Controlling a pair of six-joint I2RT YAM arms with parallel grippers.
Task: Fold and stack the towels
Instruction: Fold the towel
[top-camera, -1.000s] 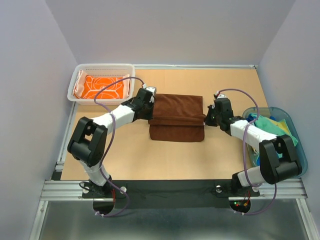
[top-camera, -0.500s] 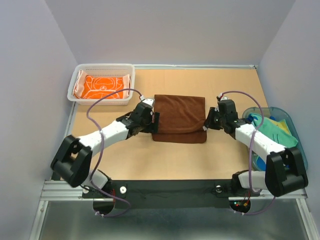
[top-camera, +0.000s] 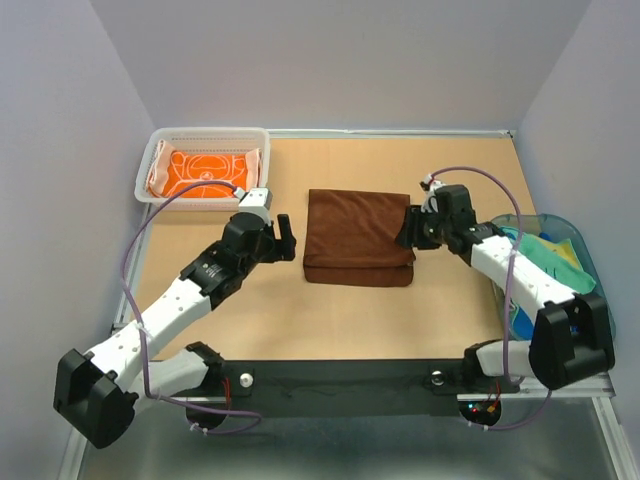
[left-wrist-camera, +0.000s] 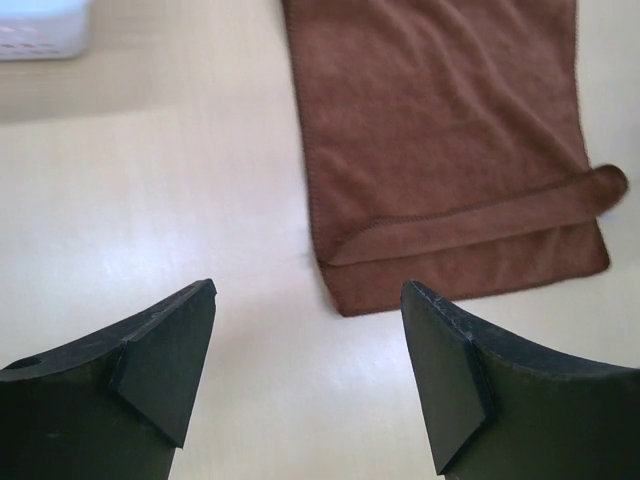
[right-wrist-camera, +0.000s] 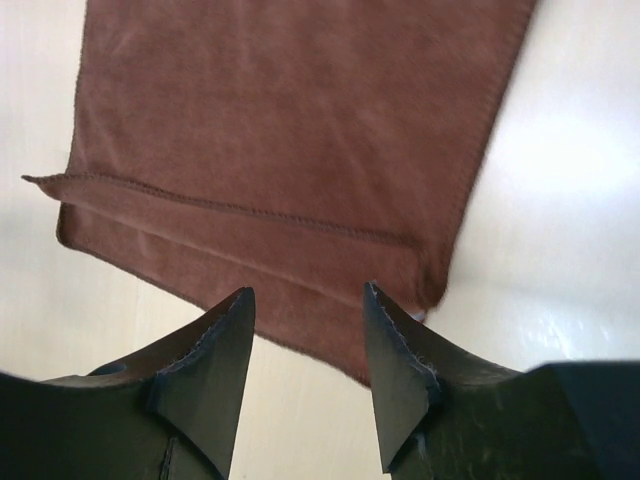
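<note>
A plain dark brown towel (top-camera: 358, 235) lies folded on the table's middle, its top layer ending just short of the near edge (left-wrist-camera: 440, 130) (right-wrist-camera: 290, 120). My left gripper (top-camera: 285, 235) (left-wrist-camera: 308, 290) hangs open to the towel's left, clear of it, with only bare table between its fingers. Also open, my right gripper (top-camera: 410, 228) (right-wrist-camera: 308, 290) sits at the towel's right edge, its tips just off the near right corner and holding nothing. An orange towel with white circles (top-camera: 205, 170) lies in the white basket (top-camera: 262, 150). More towels, green and blue (top-camera: 540, 255), fill the tub.
The white mesh basket stands at the far left; its corner (left-wrist-camera: 40, 25) shows in the left wrist view. The translucent blue-green tub (top-camera: 590, 262) sits at the right edge, beside my right arm. Grey walls close in the table on three sides.
Both grippers brought the brown towel's far edge toward the near edge, then opened and let go. The left gripper has drawn back to the left, away from the towel.
</note>
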